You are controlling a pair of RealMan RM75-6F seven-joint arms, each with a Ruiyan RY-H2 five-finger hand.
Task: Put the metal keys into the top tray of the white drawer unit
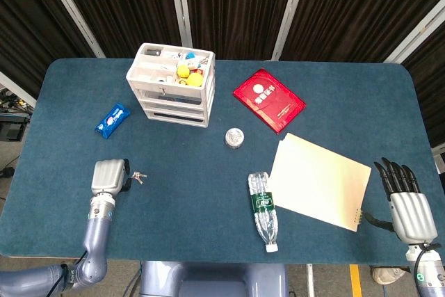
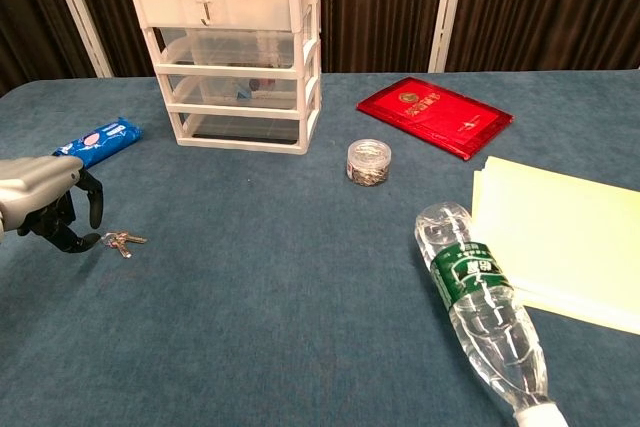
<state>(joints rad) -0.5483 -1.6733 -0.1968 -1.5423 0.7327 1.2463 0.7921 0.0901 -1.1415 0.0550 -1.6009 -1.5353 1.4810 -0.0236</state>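
Note:
The small bunch of metal keys [image 1: 138, 176] [image 2: 121, 240] lies flat on the blue table, front left. My left hand [image 1: 109, 175] [image 2: 48, 203] hovers just left of the keys, its dark fingers [image 2: 78, 237] curled down and apart. The tips reach the keys' near end, and contact cannot be told. It holds nothing. The white drawer unit [image 1: 171, 85] [image 2: 236, 59] stands at the back left; its open top tray holds yellow balls and small items. My right hand [image 1: 405, 203] hovers at the table's front right corner, fingers straight and spread, empty.
A blue snack packet [image 1: 112, 120] [image 2: 100, 140] lies behind the left hand. A small round jar [image 1: 235, 137] sits mid-table. A clear water bottle [image 1: 263, 210] lies beside a yellow folder [image 1: 320, 180], and a red booklet [image 1: 268, 99] is behind them.

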